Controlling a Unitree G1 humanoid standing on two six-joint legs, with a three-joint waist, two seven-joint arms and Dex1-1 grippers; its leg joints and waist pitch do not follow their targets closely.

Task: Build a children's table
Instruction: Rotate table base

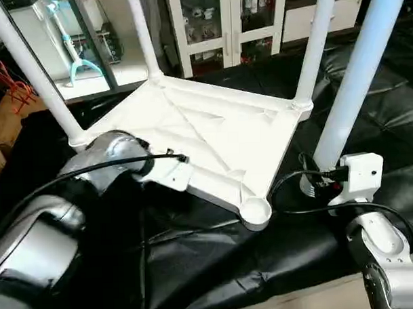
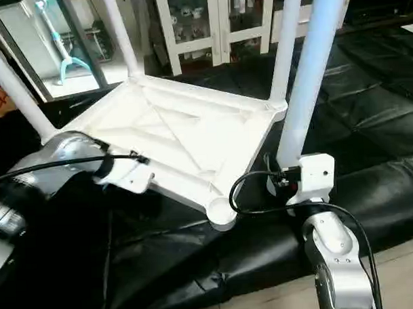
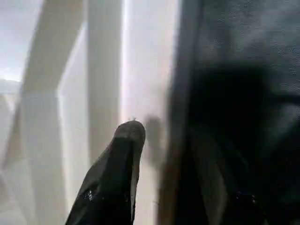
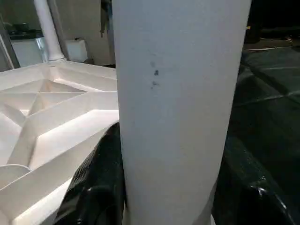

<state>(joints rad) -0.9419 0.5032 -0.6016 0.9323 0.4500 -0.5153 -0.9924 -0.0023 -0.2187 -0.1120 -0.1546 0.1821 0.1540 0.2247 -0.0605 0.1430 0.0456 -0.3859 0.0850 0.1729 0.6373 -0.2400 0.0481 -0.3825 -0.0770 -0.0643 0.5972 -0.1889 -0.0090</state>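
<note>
The white tabletop lies upside down on black sheeting, its X-ribs facing up. Three white legs stand in its corner sockets: one at the left, one at the back, one at the right. The nearest corner socket holds nothing. My right gripper is shut on the fourth leg, which stands upright on the sheeting just right of the tabletop. My left gripper sits at the tabletop's near-left rim, open, with one black finger over the white ribbing.
Crinkled black sheeting covers the work surface around the tabletop. Glass-fronted cabinets stand behind. A black cable loops from my right wrist across the sheeting near the bare socket.
</note>
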